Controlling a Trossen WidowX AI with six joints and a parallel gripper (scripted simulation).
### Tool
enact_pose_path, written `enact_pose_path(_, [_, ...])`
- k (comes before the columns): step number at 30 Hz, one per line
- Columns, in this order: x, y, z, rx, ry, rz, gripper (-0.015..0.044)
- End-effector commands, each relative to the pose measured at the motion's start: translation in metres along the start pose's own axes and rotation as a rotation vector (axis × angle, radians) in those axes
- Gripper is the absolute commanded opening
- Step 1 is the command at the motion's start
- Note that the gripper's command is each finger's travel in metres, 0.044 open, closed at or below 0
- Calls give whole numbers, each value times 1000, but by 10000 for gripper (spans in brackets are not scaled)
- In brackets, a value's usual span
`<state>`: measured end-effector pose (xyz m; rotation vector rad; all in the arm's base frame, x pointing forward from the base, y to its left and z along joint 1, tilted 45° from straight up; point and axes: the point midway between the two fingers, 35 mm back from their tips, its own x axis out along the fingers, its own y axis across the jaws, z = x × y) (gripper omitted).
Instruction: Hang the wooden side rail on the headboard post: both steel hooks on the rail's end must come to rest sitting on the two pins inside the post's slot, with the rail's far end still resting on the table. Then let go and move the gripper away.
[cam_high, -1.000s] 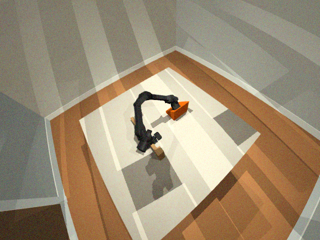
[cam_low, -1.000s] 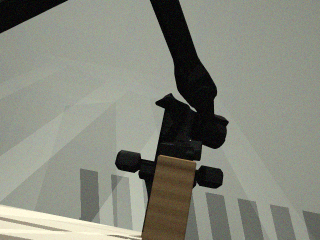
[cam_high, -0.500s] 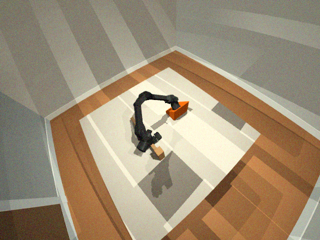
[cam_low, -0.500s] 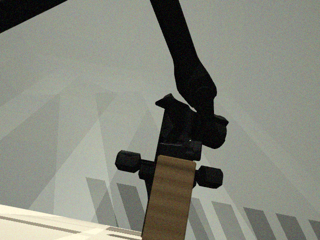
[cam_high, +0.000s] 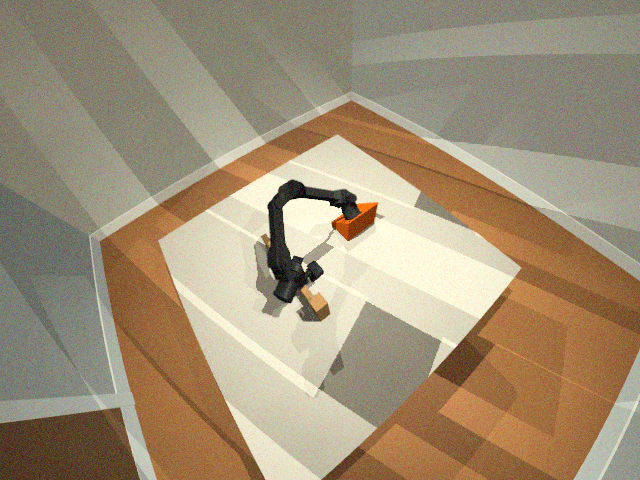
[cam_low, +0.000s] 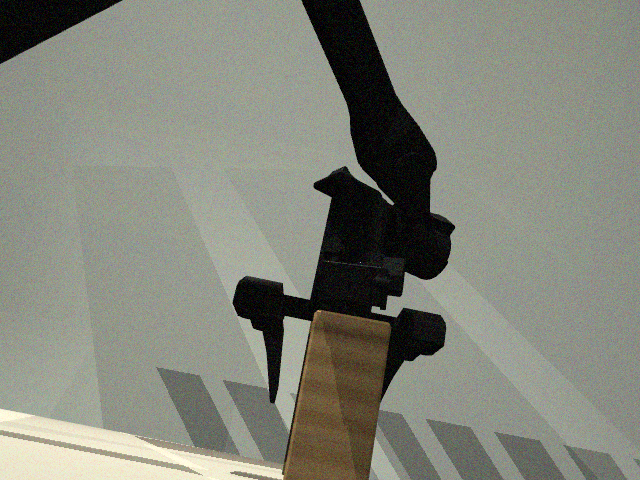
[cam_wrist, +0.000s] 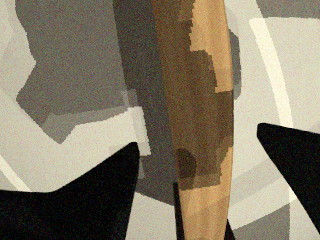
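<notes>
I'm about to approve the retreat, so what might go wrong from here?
The open gripper straddles the rail; a sideways drift could nudge it with a finger. The hooks' seating is hidden, so if they aren't on the pins, the unheld rail may drop. The post looks close enough to be bumped.

Black gripper (cam_high: 298, 279) (cam_low: 330, 384) (cam_wrist: 199, 139), brown-grained wooden post, orange base (cam_high: 363, 223), pale tabletop (cam_high: 413, 258) with grey shadow patches

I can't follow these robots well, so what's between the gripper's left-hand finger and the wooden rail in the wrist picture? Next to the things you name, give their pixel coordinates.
Only pale, partly shadowed tabletop (cam_wrist: 100, 137) shows there, in the wrist view.
</notes>
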<state>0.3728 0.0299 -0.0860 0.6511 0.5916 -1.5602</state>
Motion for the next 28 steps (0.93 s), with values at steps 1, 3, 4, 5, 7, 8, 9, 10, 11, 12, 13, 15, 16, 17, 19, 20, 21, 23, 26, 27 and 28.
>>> enact_pose_path(1, [-19,3,-1,7,12,15,440])
enact_pose_path(3, [-19,3,-1,7,12,15,440])
enact_pose_path(4, [-19,3,-1,7,12,15,440])
enact_pose_path(5, [-19,3,-1,7,12,15,440])
enact_pose_path(7, [-19,3,5,7,12,15,440])
enact_pose_path(8, [-19,3,11,7,12,15,440])
enact_pose_path(9, [-19,3,19,7,11,15,440])
enact_pose_path(10, [-19,3,27,7,11,15,440])
enact_pose_path(11, [-19,3,29,7,10,15,440])
enact_pose_path(12, [-19,3,29,7,10,15,440])
enact_pose_path(13, [-19,3,29,7,10,15,440])
enact_pose_path(15, [-19,3,29,7,10,15,440])
enact_pose_path(16, [-19,3,29,7,10,15,440])
enact_pose_path(17, [-19,3,29,7,10,15,440])
enact_pose_path(19, [-19,3,29,7,10,15,440])
enact_pose_path(20, [-20,6,28,17,17,18,440])
enact_pose_path(21, [-20,6,28,17,17,18,440])
enact_pose_path(23, [-20,6,28,17,17,18,440])
enact_pose_path(26, [-20,6,28,17,17,18,440])
enact_pose_path(27, [-20,6,28,17,17,18,440])
enact_pose_path(28, [-20,6,28,17,17,18,440])
